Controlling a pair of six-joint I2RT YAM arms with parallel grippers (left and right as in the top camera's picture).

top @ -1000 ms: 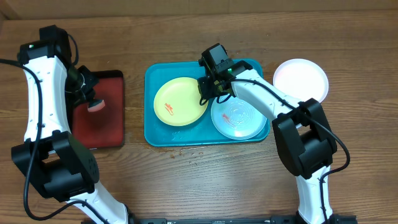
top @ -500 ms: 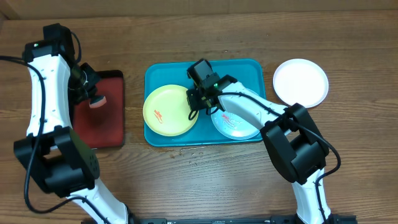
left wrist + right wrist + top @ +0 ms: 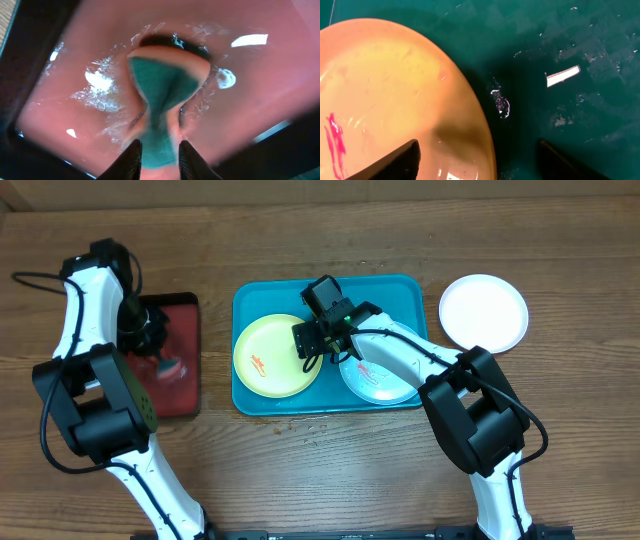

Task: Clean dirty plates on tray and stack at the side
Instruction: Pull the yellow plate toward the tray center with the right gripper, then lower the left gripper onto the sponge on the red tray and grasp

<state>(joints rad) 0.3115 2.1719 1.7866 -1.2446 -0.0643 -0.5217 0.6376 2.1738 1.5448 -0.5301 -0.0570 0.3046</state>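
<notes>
Eyes on the right gripper (image 3: 479, 147): its jaws are spread wide, one finger over the yellow-green plate (image 3: 272, 358), the other over the wet floor of the teal tray (image 3: 405, 295), with the plate's rim between them. If they close carelessly, that slick rim could squirt free, or the plate could skid left, or tip against the mint plate (image 3: 382, 372) nearby. The arm reaches in from the near right, wrist pitched down at the plate's right edge. Over on the left, the left gripper (image 3: 157, 152) is opening at the sponge (image 3: 162, 95), above the puddled red tray (image 3: 260, 100). Lifted sodden, it would likely drip across the table (image 3: 320, 480). The white plate (image 3: 484, 312) sits outside, to the right of the teal tray.
</notes>
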